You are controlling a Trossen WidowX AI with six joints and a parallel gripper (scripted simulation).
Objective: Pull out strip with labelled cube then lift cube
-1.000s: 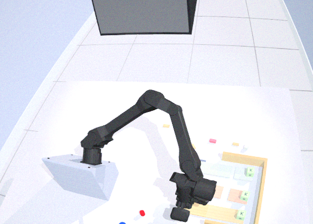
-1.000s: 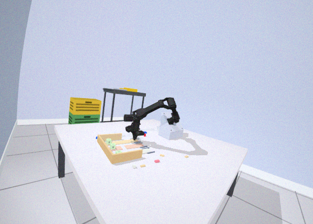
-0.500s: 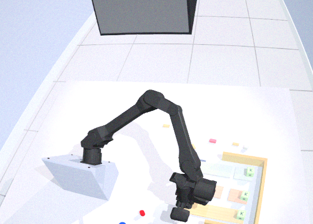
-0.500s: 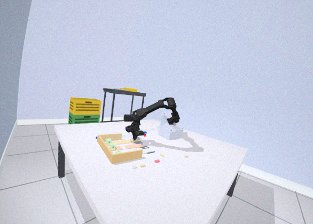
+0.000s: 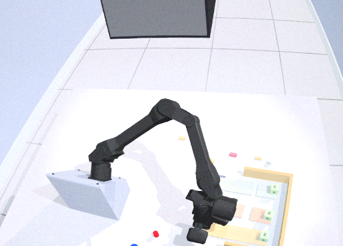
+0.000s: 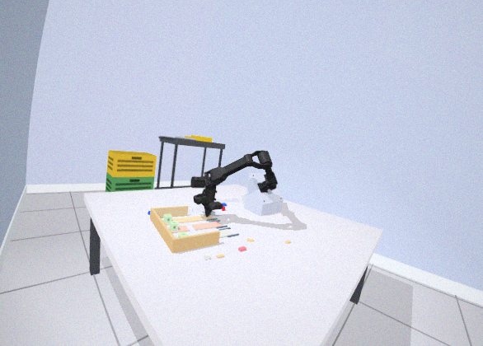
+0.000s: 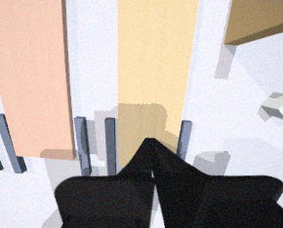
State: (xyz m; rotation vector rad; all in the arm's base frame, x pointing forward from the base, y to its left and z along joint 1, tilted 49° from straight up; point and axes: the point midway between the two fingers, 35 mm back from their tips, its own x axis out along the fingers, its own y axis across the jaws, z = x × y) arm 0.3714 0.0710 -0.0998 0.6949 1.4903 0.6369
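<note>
My gripper (image 6: 208, 213) (image 7: 148, 141) is shut and empty, its tips over the near end of the yellow strip (image 5: 234, 232) (image 6: 189, 219) (image 7: 151, 58). That strip runs unbroken, where visible, to a green cube (image 5: 264, 236) (image 6: 167, 218) marked K. The pink strip (image 5: 257, 215) (image 6: 206, 226) (image 7: 34, 73) has a gap before its K cube (image 5: 268, 215) (image 6: 174, 226). The pale green strip (image 5: 238, 187) also has a gap before its K cube (image 5: 274, 188). The arm hides parts of the strips in the top view.
A wooden-walled tray (image 5: 287, 205) (image 6: 195, 242) (image 7: 259, 24) surrounds the far ends. Dark guide bars (image 7: 110, 146) flank the near strip ends. A red piece (image 5: 155, 233) and a blue piece (image 5: 134, 245) lie towards the base. A crimson block (image 5: 233, 154) lies outside the tray.
</note>
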